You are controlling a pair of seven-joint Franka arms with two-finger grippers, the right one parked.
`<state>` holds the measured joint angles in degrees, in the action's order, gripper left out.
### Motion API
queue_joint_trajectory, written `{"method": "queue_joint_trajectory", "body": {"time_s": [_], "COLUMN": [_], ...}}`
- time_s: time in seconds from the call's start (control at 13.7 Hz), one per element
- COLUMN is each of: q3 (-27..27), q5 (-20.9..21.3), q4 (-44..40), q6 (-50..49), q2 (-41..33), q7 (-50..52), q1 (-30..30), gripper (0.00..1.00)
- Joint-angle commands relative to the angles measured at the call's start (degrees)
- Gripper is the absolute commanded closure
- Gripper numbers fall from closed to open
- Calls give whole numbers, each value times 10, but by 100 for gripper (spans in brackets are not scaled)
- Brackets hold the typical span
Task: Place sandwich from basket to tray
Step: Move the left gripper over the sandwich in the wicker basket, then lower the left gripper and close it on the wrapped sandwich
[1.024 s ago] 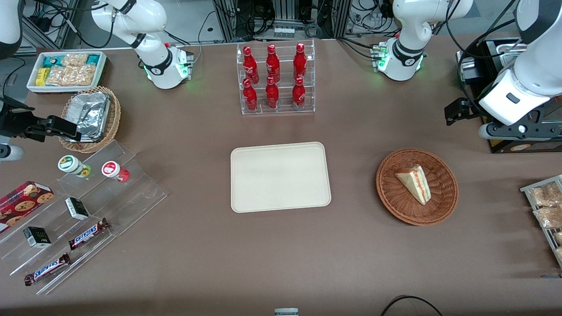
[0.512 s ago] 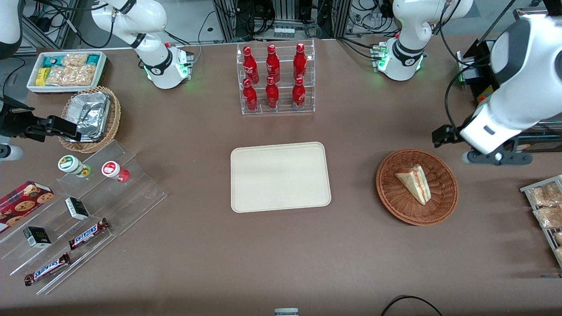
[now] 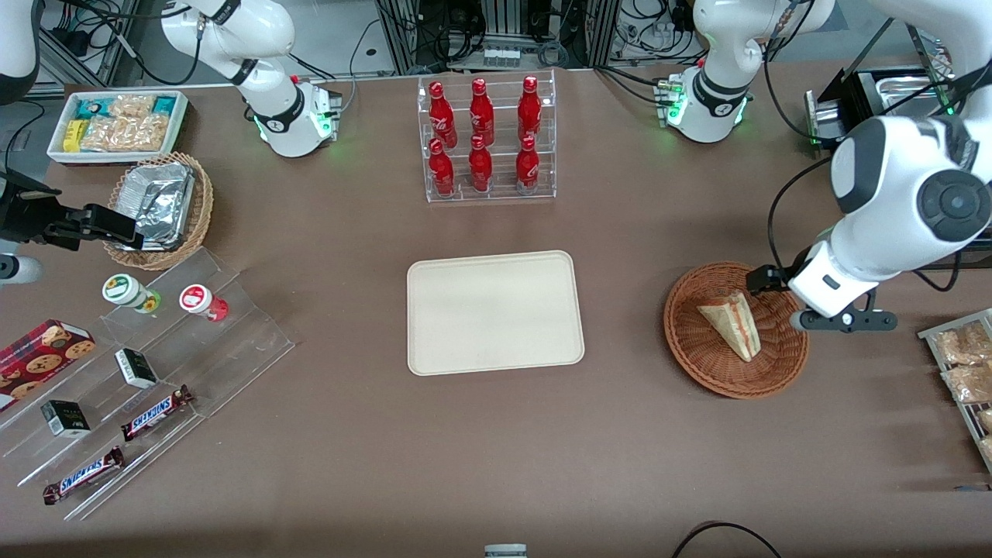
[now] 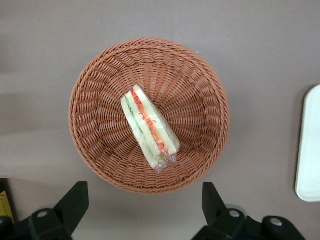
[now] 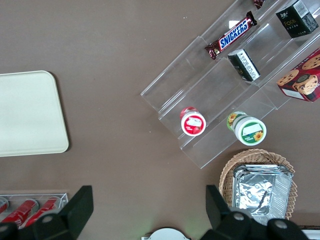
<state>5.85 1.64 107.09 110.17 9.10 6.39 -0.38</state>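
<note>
The sandwich, a pale wrapped wedge with red and green filling, lies alone in the round reddish-brown wicker basket. My left gripper hangs high above the basket's rim, open wide and holding nothing. In the left wrist view its dark fingertips frame bare table just outside the rim, short of the sandwich. The cream tray lies flat and bare at the table's middle, beside the basket toward the parked arm's end.
A clear rack of red bottles stands farther from the front camera than the tray. Bagged snacks on a wire rack lie at the working arm's end. A foil-lined tan basket, clear stepped shelves and a white snack bin sit toward the parked arm's end.
My left arm has mainly lowered the open gripper toward the basket's rim. Sandwich, basket and tray have not moved.
</note>
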Motion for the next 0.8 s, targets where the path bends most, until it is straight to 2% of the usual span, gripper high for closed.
{"method": "queue_joint_trajectory", "body": {"time_s": [0.0,0.51,0.73], "q3": [0,2,4], "q5": [-3,-9,-9], "q4": [28,43,44], "q6": [39,80,88], "q2": [-1,41,54], "q7": [45,322,343], "q1": [1,-6,-8], "gripper": [0,0,0]}}
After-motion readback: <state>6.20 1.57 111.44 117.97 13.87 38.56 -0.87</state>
